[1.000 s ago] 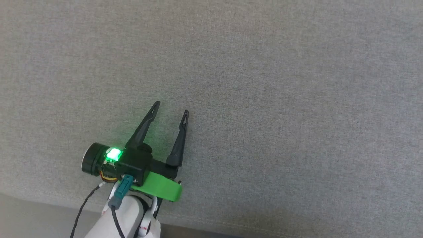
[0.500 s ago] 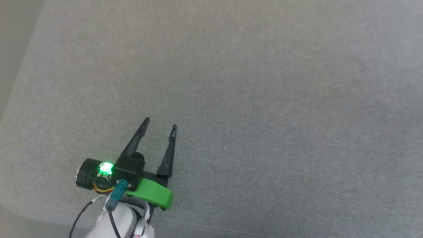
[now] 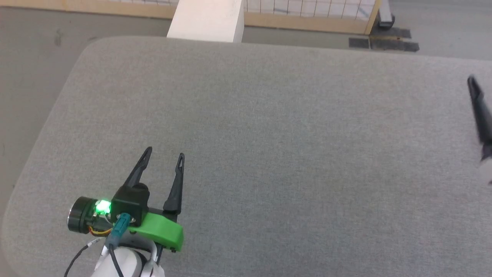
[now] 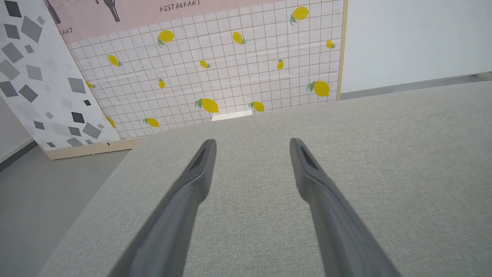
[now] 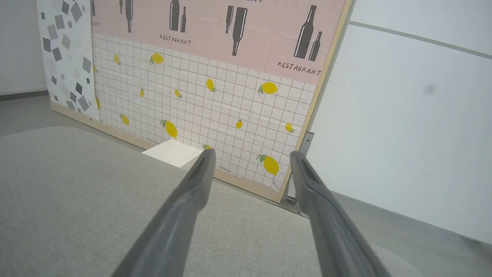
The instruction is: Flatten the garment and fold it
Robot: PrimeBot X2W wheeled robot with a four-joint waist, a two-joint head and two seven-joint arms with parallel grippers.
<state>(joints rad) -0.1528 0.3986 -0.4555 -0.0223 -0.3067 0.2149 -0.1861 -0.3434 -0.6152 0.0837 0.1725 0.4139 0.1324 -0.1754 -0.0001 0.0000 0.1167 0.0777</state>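
The garment is out of view. My left gripper (image 3: 164, 153) hovers open over the near left part of the grey cloth-covered table (image 3: 269, 115), fingers pointing away from me, nothing between them. In the left wrist view the left gripper (image 4: 252, 142) stands wide apart above bare grey cloth. One dark finger (image 3: 477, 104) of my right arm shows at the far right edge of the head view. In the right wrist view the right gripper (image 5: 252, 153) is open and empty, held above the table's far right corner.
A white block (image 3: 207, 19) stands just behind the table's far edge. Behind it runs a wood-framed panel (image 4: 230, 69) with tiles and lemons. Grey floor (image 3: 30, 77) lies left of the table's rounded left edge.
The head camera has swung, so the table's far and left edges, the floor and the panel have come into view. A right finger now shows at the right edge. Left gripper stays open.
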